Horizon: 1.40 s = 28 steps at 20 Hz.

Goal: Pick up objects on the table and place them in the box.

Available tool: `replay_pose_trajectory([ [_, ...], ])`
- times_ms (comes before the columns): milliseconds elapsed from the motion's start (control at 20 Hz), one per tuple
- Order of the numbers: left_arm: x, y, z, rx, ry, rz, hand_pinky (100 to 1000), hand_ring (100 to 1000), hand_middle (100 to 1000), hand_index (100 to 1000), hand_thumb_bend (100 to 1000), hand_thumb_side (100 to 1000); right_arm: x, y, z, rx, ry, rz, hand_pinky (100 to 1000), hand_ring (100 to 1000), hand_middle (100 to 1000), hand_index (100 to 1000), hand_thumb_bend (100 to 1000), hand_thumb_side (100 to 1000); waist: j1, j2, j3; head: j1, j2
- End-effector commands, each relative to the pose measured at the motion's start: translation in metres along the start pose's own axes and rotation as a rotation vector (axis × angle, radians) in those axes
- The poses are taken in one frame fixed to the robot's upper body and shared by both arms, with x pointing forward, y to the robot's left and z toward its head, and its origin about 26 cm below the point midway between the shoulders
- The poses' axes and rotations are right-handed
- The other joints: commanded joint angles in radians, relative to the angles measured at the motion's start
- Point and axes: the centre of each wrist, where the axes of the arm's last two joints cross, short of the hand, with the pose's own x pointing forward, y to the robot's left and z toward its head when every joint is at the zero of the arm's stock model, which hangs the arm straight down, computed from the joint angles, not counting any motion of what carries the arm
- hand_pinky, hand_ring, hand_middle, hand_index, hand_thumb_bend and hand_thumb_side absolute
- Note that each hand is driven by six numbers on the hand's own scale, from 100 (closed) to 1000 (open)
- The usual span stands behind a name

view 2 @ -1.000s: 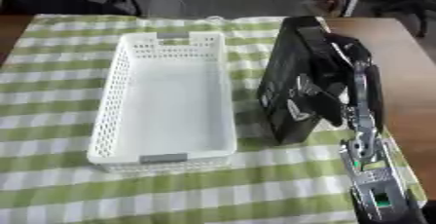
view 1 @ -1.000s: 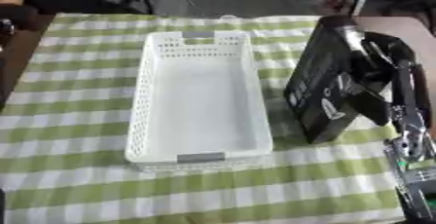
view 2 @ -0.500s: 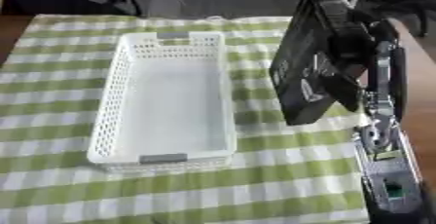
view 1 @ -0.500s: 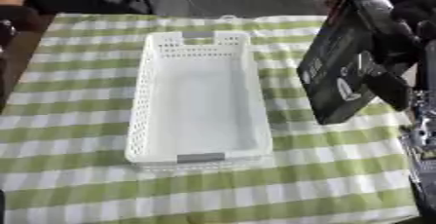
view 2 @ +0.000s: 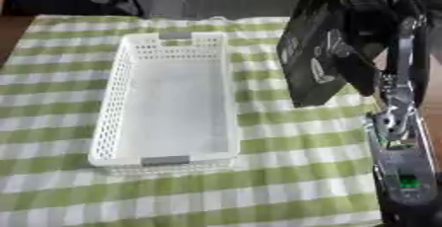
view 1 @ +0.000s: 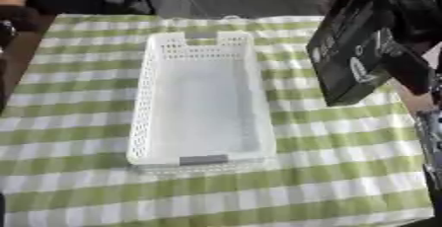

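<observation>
A green-and-white checked tablecloth (view 1: pixel 78 122) covers the table, and a white perforated basket (view 1: pixel 142 117) lies on it lengthwise, nothing inside. To the basket's right a flat black box (view 1: pixel 349 53) (pale print on its face) hangs tilted in the air, clear of the cloth. The right hand (view 2: pixel 380 28) has its fingers curled round the box's far edge

My black box (view 1: pixel 354 56) hangs tilted above the cloth (pale markings on its face) — right of the empty white basket (view 1: pixel 147 93).
</observation>
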Motion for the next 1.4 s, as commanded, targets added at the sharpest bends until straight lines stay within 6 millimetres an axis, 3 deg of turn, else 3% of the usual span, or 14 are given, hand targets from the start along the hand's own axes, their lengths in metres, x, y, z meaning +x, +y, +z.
replay_pose_trajectory([
  [50,0.006,0.0,-0.005,-0.012,-0.021,-0.005,651,666,782,781,588,774,0.014,-0.008,-0.012,-0.007,-0.08,0.007,323,612,759,781,192,100,0.003,-0.013,0.0,-0.004,0.001],
  [700,0.005,-0.001,-0.003,-0.021,-0.008,-0.001,651,665,782,779,583,777,0.054,0.0,-0.041,0.016,-0.272,-0.074,292,579,748,759,165,100,0.002,-0.016,0.004,-0.01,0.001],
  [750,0.005,-0.002,-0.003,-0.022,-0.007,0.0,652,665,783,779,584,778,0.057,0.001,-0.043,0.028,-0.287,-0.079,292,579,746,758,241,100,0.002,-0.016,0.005,-0.011,0.001],
  [800,0.005,-0.002,-0.003,-0.023,-0.007,0.001,652,665,782,779,583,777,0.061,0.003,-0.045,0.044,-0.3,-0.082,293,578,747,757,160,100,0.002,-0.017,0.006,-0.012,0.001],
  [850,0.005,-0.002,-0.003,-0.023,-0.006,0.002,652,665,783,778,582,777,0.063,0.005,-0.047,0.06,-0.308,-0.084,297,581,748,755,160,100,0.002,-0.017,0.007,-0.012,0.001],
  [900,0.005,-0.002,-0.003,-0.024,-0.006,0.004,652,665,783,778,582,778,0.063,0.009,-0.048,0.079,-0.309,-0.085,301,584,749,757,197,100,0.001,-0.017,0.008,-0.013,0.001],
  [1050,0.005,-0.002,-0.003,-0.026,-0.003,0.006,652,665,783,778,581,777,0.062,0.019,-0.053,0.12,-0.307,-0.087,305,587,751,757,155,100,0.002,-0.018,0.009,-0.014,0.001],
  [1150,0.005,-0.002,-0.003,-0.026,-0.002,0.007,652,665,783,778,581,778,0.06,0.026,-0.056,0.142,-0.306,-0.089,308,589,751,758,191,100,0.002,-0.018,0.01,-0.017,0.001],
  [1200,0.005,-0.002,-0.003,-0.027,-0.002,0.008,652,665,783,777,580,779,0.06,0.03,-0.058,0.154,-0.306,-0.092,309,590,752,759,152,100,0.002,-0.018,0.011,-0.018,0.001],
  [1400,0.004,-0.003,-0.003,-0.03,0.001,0.012,652,665,783,777,579,780,0.061,0.045,-0.064,0.201,-0.319,-0.106,313,592,753,760,146,100,0.004,-0.018,0.012,-0.024,0.001],
])
